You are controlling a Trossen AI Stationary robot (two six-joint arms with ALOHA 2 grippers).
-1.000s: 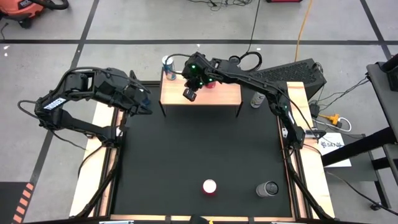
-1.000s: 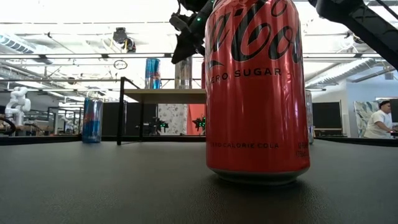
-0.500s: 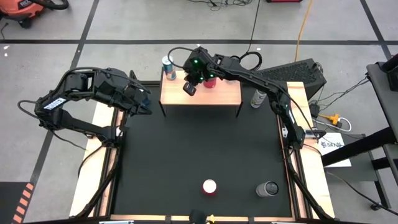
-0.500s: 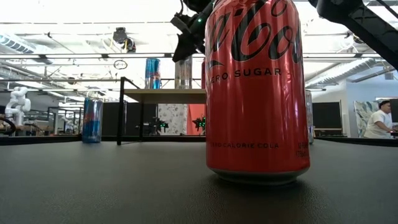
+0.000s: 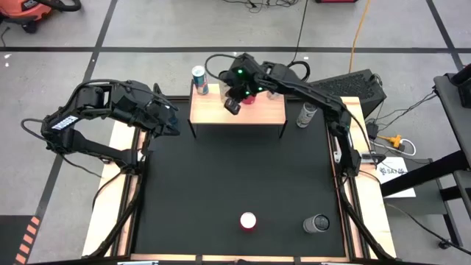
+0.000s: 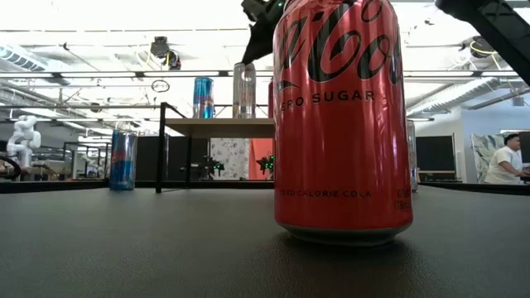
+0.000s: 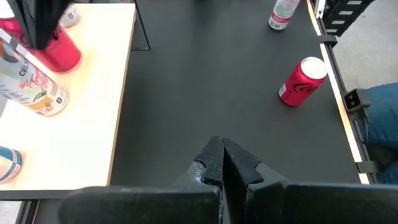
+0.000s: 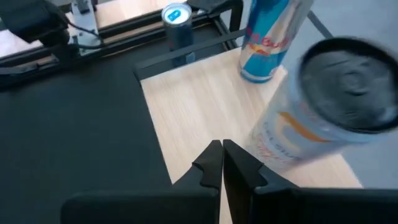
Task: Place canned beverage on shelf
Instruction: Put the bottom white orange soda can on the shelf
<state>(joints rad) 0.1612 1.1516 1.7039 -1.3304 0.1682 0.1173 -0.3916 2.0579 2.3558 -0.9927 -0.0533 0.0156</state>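
Observation:
The shelf (image 5: 254, 112), a light-wood board on black legs, stands at the table's far edge. On it stand a blue can (image 5: 199, 79) at its far left corner, a white can with orange print (image 8: 305, 118) and a red can (image 7: 59, 50). My right gripper (image 8: 222, 155) hovers shut above the shelf (image 5: 232, 107), just beside the white can, holding nothing. My left gripper (image 7: 221, 158) is shut and waits above the table's far left corner. A red cola can (image 5: 248, 221) stands upright near the table's front edge.
A grey-topped can (image 5: 316, 224) stands at the front right and another can (image 5: 305, 116) on the table right of the shelf. A blue can (image 6: 122, 160) stands on the table left of the shelf. The black mat between the shelf and the front cans is bare.
My right gripper has risen above the shelf and drifted a little toward the table's right edge, staying shut. In the low view the white can on the shelf, partly covered by the gripper before, now shows in full.

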